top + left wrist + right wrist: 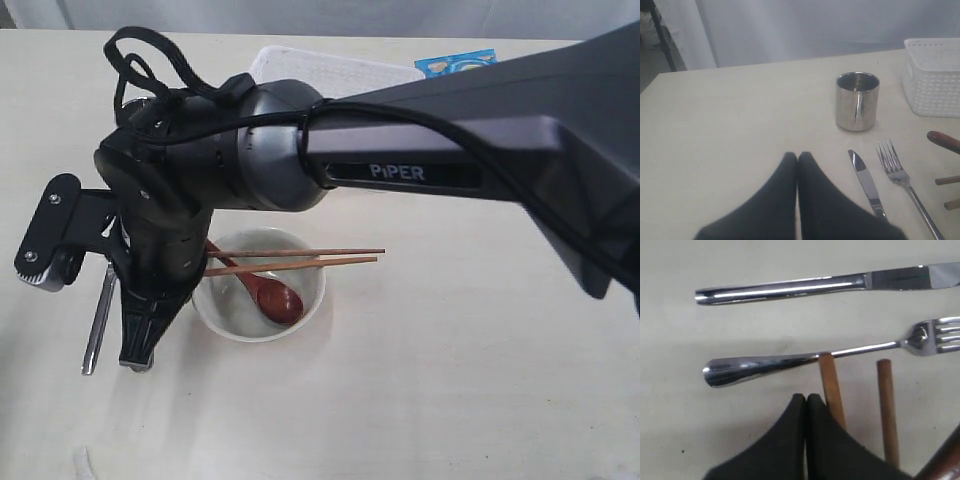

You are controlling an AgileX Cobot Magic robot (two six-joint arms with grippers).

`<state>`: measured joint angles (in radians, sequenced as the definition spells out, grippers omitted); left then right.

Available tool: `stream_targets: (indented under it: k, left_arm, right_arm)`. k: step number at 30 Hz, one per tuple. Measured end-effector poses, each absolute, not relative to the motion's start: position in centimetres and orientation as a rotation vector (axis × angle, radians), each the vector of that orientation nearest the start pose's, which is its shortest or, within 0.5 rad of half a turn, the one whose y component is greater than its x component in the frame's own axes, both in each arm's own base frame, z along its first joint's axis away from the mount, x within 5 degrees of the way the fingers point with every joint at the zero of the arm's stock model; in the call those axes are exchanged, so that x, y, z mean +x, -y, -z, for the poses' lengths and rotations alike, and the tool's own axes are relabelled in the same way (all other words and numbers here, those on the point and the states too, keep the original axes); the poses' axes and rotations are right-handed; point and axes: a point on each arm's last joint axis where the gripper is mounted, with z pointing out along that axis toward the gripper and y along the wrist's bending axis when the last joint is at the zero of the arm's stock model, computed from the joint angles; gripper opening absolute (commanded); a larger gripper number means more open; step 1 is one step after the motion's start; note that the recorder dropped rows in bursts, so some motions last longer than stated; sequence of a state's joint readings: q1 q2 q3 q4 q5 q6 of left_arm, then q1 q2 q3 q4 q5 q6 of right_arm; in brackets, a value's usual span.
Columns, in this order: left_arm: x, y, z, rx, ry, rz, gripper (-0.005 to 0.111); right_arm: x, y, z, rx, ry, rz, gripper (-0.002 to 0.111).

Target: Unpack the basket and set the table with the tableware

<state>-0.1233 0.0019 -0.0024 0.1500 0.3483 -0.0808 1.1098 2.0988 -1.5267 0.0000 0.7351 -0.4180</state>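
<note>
The right arm (420, 150) reaches across the table (480, 400) from 3 o'clock and blocks much of the exterior view. The right gripper (137, 358) points down at 9 o'clock of the bowl (240, 320), its fingers pressed together with nothing between them.

The bowl stands upright near the table's middle. The spoon (280, 300) lies inside it, head toward 5 o'clock and handle rising toward 10 o'clock under the arm. The 2 chopsticks (320, 257) lie side by side across the bowl's rim. Their ends at 3 o'clock are free, and the ends at 9 o'clock are hidden behind the wrist.

The right wrist view shows the knife (790, 287) and fork (850, 349) flat on the table, parallel and apart, with the fork nearer the gripper. 1 chopstick end overhangs the fork's handle; whether they touch cannot be told.

The basket (300, 60) sits at 12 o'clock of the bowl, near the far edge. The arm covers most of it and hides its inside. A blue snack bag (455, 63) lies just beside the basket, at 1 o'clock.

The left gripper (797, 159) is also pressed shut and empty. The cup (856, 101) shows fully only in the left wrist view, upright near the knife's tip and close to the basket.
</note>
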Motion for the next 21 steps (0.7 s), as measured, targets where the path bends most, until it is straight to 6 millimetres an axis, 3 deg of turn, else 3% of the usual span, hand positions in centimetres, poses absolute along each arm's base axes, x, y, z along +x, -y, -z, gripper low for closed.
stream_targets:
  k: [16,21]
  left_arm:
    - [5.4,0.2,-18.3,0.132,-1.823,-0.002,0.000]
    - [5.4,0.2,-18.3,0.132,-1.823,-0.002,0.000]
  right_arm:
    - [20.4,-38.8,-16.6,-1.856,-2.064,-0.040,0.000]
    - [20.1,-38.4,-18.6,-1.846,-2.054,-0.054,0.000]
